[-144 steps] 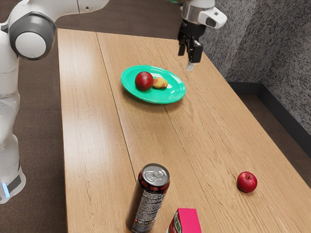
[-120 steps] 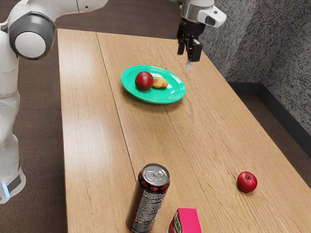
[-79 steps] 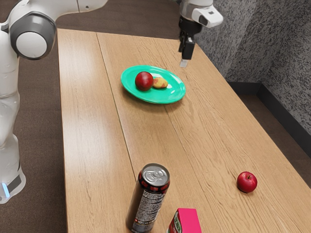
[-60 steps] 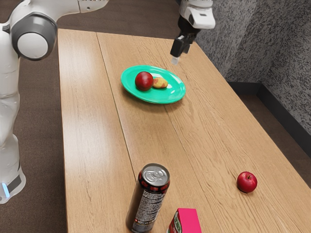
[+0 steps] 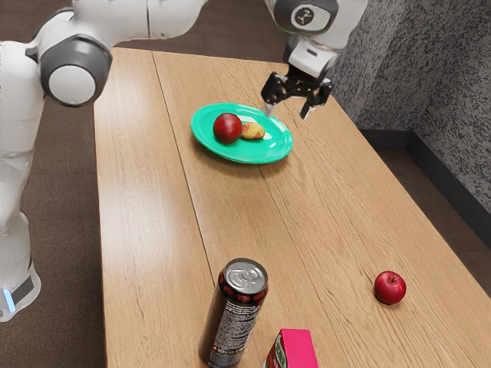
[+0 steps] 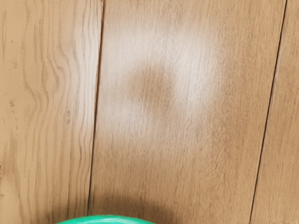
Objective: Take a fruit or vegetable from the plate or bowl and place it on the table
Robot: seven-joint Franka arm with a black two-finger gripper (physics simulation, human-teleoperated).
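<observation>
Closest to me, a pink box (image 5: pixel 298 350) stands on the wooden table (image 5: pixel 153 230), with a dark drink can (image 5: pixel 234 318) upright just beside it. A small red apple (image 5: pixel 390 288) sits on the bare wood, well apart from the can. Beyond them is the green plate (image 5: pixel 261 152), and on it lie a round red fruit (image 5: pixel 228 128) and a yellow-and-red fruit (image 5: pixel 253 131), side by side. The gripper (image 5: pixel 288 112) hangs above the table near the plate, its fingers spread, holding nothing.

A dark can (image 5: pixel 233 318) stands upright near a pink-topped box (image 5: pixel 299 347), well apart from a mottled gray wall (image 5: pixel 445 100).
</observation>
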